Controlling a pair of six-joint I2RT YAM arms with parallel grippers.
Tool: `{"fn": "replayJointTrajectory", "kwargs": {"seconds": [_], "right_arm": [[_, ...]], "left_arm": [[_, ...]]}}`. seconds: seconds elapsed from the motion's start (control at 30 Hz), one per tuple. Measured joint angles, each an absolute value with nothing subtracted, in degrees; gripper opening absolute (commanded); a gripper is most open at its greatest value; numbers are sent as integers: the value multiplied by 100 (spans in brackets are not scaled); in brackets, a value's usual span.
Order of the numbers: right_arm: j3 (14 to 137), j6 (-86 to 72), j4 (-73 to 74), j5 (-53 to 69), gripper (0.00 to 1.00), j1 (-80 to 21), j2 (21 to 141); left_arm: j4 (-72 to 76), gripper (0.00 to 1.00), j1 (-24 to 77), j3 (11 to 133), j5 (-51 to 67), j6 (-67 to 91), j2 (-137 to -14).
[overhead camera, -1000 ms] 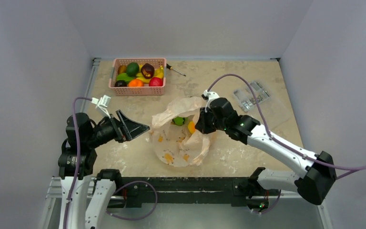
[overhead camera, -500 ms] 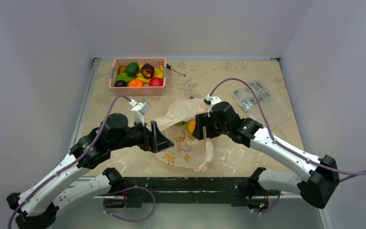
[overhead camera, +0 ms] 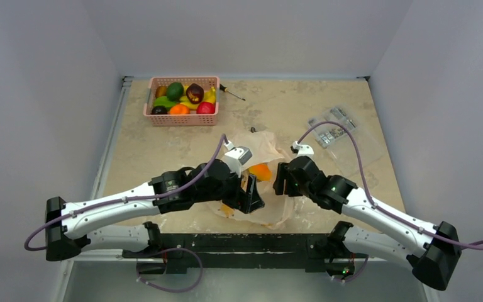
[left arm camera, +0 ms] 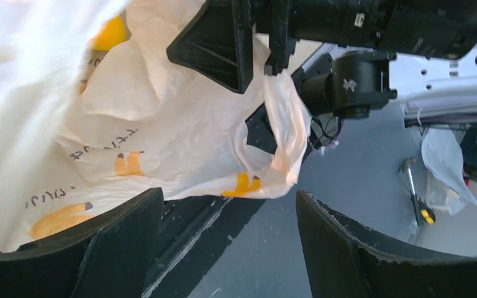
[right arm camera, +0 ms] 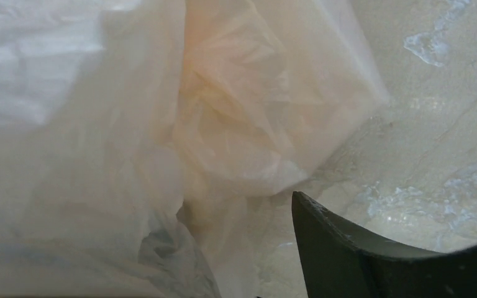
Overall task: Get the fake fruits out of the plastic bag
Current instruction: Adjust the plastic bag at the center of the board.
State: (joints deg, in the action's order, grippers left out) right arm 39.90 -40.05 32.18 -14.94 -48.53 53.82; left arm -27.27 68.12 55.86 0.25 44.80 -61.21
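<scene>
While one plastic bag (left arm camera: 174,112) lies crumpled, left claw (left arm camera: 230,202) and right claw (overhead camera: 281,181) stand spread

The plastic bag (overhead camera: 267,146) is spread out beneath the left gripper (overhead camera: 251,196) and the right gripper (overhead camera: 281,180). Both sets of jaws stand apart, tip near tip. An orange fruit (overhead camera: 261,171) lies just beside the left fingertips. Past the bag, the tabletop (overhead camera: 277,104) is open. A pink basket (overhead camera: 181,100) stands well off the left gripper's far side. A clear packet (overhead camera: 333,129) lies off the right gripper's far side.
</scene>
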Motion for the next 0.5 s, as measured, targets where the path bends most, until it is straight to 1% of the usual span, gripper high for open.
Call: {"fn": "replayJointTrajectory", "kwargs": {"seconds": [0.07,0.13,0.17,0.2,0.4,0.43,0.5], "right_arm": [[3826,-4110,3205,-1601,29,-4864,5306],[3653,-4158,3061,-1621,12,-4862,5299],[3581,-4176,3006,-1601,5,-4864,5330],[3548,-4167,2971,-1584,0,-4864,5378],[3439,-4152,2720,-1308,0,-4864,5590],[3422,-4154,2711,-1267,0,-4864,5590],[3363,-4152,2672,-1186,0,-4864,5586]], "left_arm": [[-2633,74,6921,5583,-266,4600,-6235],[-2523,75,6995,5561,-550,4707,-6381],[-2438,75,7028,5527,-757,4801,-6486],[-2383,75,7032,5489,-880,4884,-6569],[-2241,72,7050,5367,-1662,5140,-7244],[-2226,70,7043,5374,-1747,5142,-7363],[-2182,61,6982,5391,-1826,5146,-7566]]}}
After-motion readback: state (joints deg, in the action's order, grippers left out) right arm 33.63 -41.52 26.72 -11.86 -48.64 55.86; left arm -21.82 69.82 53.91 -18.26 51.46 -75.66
